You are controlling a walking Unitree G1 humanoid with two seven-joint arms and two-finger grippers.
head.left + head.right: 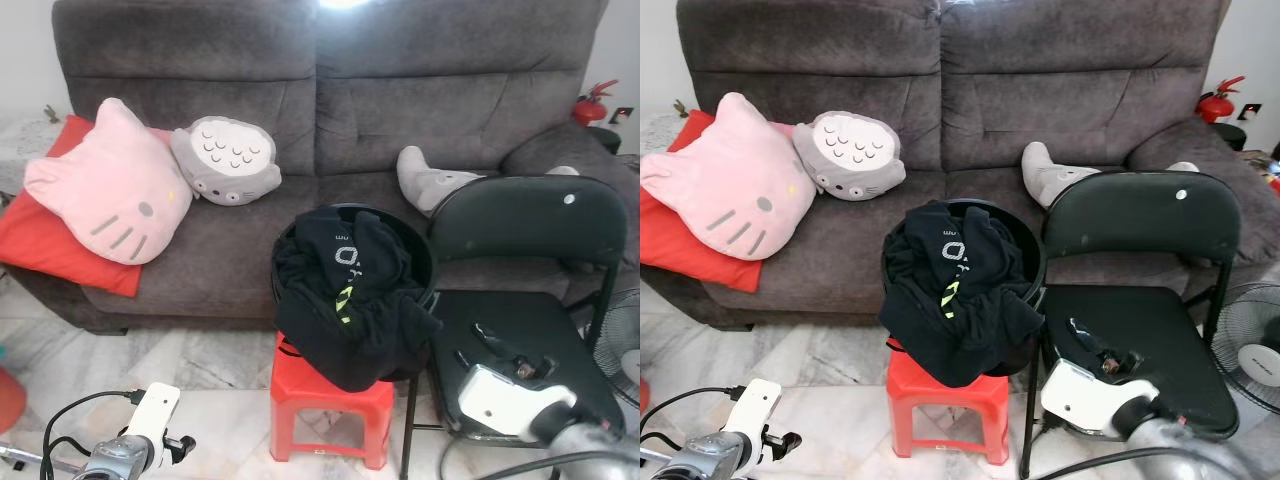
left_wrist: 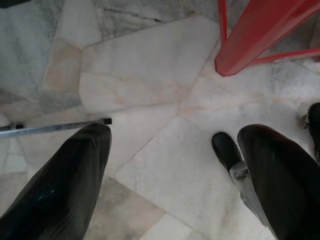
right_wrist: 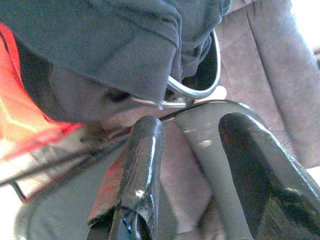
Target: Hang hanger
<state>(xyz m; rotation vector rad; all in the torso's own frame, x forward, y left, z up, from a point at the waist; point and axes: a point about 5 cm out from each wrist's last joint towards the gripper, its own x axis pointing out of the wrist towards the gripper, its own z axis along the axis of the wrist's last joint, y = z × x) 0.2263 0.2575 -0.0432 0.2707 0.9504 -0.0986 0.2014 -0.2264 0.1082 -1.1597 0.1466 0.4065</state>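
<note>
A round black basket (image 1: 423, 256) heaped with black clothes (image 1: 350, 295) stands on a small red stool (image 1: 330, 400) in front of the sofa. Beside it is a black folding chair (image 1: 530, 225). My right gripper (image 1: 495, 350) hovers open just above the chair's seat, nothing between its fingers (image 3: 145, 150). In the right wrist view the fingers point toward the hanging black cloth (image 3: 100, 45), with the basket's shiny curved rim below it. My left gripper (image 2: 175, 135) hangs open low over the marble floor, near a thin grey metal rod (image 2: 50, 127).
A grey sofa (image 1: 330, 100) fills the back, with a pink cat cushion (image 1: 105, 185), a grey owl cushion (image 1: 225, 160) and a red pillow (image 1: 40, 235). A floor fan (image 1: 625, 350) stands at the right edge. The stool's red leg (image 2: 260, 35) is close to the left gripper.
</note>
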